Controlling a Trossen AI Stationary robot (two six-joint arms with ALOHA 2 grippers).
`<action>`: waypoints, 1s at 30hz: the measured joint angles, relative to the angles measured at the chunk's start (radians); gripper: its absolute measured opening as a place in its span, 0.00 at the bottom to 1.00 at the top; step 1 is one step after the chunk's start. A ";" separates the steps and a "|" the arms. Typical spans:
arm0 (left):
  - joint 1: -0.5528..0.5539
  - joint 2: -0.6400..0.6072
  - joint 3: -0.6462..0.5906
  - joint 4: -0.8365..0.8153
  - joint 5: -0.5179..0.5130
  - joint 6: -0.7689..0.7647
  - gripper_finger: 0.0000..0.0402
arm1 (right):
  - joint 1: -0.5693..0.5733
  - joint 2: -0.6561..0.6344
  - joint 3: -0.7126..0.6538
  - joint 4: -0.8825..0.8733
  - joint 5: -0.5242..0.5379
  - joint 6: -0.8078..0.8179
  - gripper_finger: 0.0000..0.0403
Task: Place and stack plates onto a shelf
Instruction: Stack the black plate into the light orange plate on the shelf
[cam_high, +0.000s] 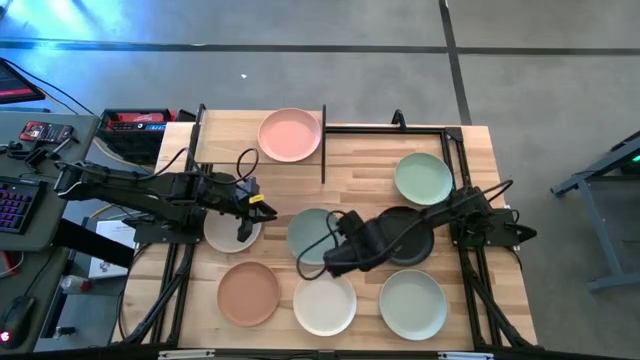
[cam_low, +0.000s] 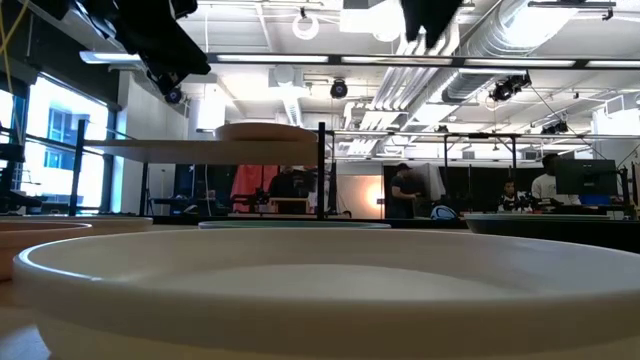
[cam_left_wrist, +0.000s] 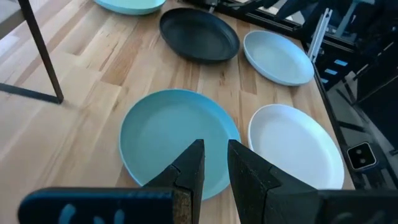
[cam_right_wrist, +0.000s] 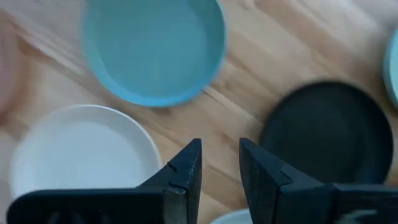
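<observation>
The pink plate (cam_high: 290, 134) lies on the shelf (cam_high: 225, 140) at the table's far left. The other plates lie flat on the tabletop: green (cam_high: 423, 178), black (cam_high: 415, 240), pale blue-green (cam_high: 310, 232), grey-beige (cam_high: 225, 235), terracotta (cam_high: 249, 293), cream (cam_high: 325, 304) and pale grey-green (cam_high: 412, 303). My left gripper (cam_high: 258, 210) hangs above the grey-beige plate's right rim and points at the pale blue-green plate (cam_left_wrist: 177, 140). It is open by a narrow gap (cam_left_wrist: 214, 149) and holds nothing. My right gripper (cam_high: 335, 262) hovers pointing down between the pale blue-green (cam_right_wrist: 152, 46), cream (cam_right_wrist: 81, 149) and black (cam_right_wrist: 326, 134) plates. It is narrowly open (cam_right_wrist: 219, 146) and holds nothing.
The shelf's black legs (cam_left_wrist: 40, 53) stand on the wood behind the pale blue-green plate. A black metal frame (cam_high: 455, 150) runs along the table's far and right edges. A keyboard and tools (cam_high: 30, 150) lie off the table's left side. People sit in the room beyond (cam_low: 545, 180).
</observation>
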 joint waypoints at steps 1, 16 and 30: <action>0.000 -0.002 0.000 0.000 0.000 0.000 0.15 | 0.004 0.000 -0.027 0.002 -0.013 0.027 0.21; 0.000 -0.002 0.000 -0.001 -0.001 0.025 0.15 | 0.011 0.000 -0.375 0.142 -0.159 0.126 0.21; 0.000 -0.002 0.000 -0.001 -0.002 0.025 0.15 | 0.008 -0.001 -0.614 0.310 -0.194 0.117 0.21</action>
